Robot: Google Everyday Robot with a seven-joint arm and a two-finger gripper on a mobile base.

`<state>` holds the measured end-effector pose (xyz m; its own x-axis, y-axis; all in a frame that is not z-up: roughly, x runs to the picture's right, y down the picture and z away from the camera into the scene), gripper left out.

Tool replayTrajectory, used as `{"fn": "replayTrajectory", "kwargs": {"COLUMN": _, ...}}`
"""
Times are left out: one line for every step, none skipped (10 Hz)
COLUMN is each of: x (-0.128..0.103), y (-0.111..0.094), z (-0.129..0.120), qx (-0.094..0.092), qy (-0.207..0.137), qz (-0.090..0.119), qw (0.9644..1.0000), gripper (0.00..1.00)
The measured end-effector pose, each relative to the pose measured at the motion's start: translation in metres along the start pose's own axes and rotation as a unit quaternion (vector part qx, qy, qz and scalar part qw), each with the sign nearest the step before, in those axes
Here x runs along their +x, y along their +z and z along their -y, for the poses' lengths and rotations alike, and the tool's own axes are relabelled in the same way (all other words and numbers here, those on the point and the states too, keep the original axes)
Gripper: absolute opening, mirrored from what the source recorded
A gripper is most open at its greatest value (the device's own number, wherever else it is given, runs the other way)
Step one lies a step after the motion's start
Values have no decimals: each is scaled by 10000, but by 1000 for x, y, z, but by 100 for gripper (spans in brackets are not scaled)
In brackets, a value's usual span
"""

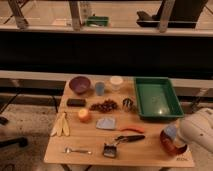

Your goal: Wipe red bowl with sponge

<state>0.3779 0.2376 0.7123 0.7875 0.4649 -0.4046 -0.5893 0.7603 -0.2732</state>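
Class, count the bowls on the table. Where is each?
2: the purple bowl at the back left, and the red bowl at the front right, with the gripper and the sponge over it.

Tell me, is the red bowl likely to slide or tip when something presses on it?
The red bowl looks glossy and stands on a smooth table, so a sideways push would probably slide it, and the edge is close. It looks small, likely light, so pressing one rim may tip it. The gripper is at its right rim, by the sponge.

Rounded white arm shell (201,131), with the end effector (178,134) at lower right.
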Motion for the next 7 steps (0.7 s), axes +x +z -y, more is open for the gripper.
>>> {"fn": "replayTrajectory", "kwargs": {"x": -3, "y": -2, "z": -2, "qx": 2, "qy": -54, "qz": 28, "qw": 10000, "gripper": 0}}
{"fn": "replayTrajectory", "kwargs": {"x": -3, "y": -4, "z": -6, "qx": 2, "qy": -84, "qz": 47, "qw": 10000, "gripper": 0}}
{"fn": "replayTrajectory", "kwargs": {"x": -2, "y": -7, "z": -10, "qx": 8, "qy": -106, "qz": 59, "qw": 9999, "gripper": 0}}
{"fn": "replayTrajectory", "kwargs": {"x": 0, "y": -11, "z": -13, "qx": 12, "qy": -122, "qz": 58, "qw": 9999, "gripper": 0}}
{"fn": "replayTrajectory", "kwargs": {"x": 3, "y": -15, "z": -19, "qx": 8, "qy": -139, "qz": 44, "qw": 9999, "gripper": 0}}
{"fn": "replayTrajectory", "kwargs": {"x": 5, "y": -18, "z": -22, "qx": 10, "qy": -165, "qz": 35, "qw": 9999, "gripper": 0}}
{"fn": "replayTrajectory", "kwargs": {"x": 9, "y": -23, "z": -32, "qx": -38, "qy": -201, "qz": 29, "qw": 9998, "gripper": 0}}
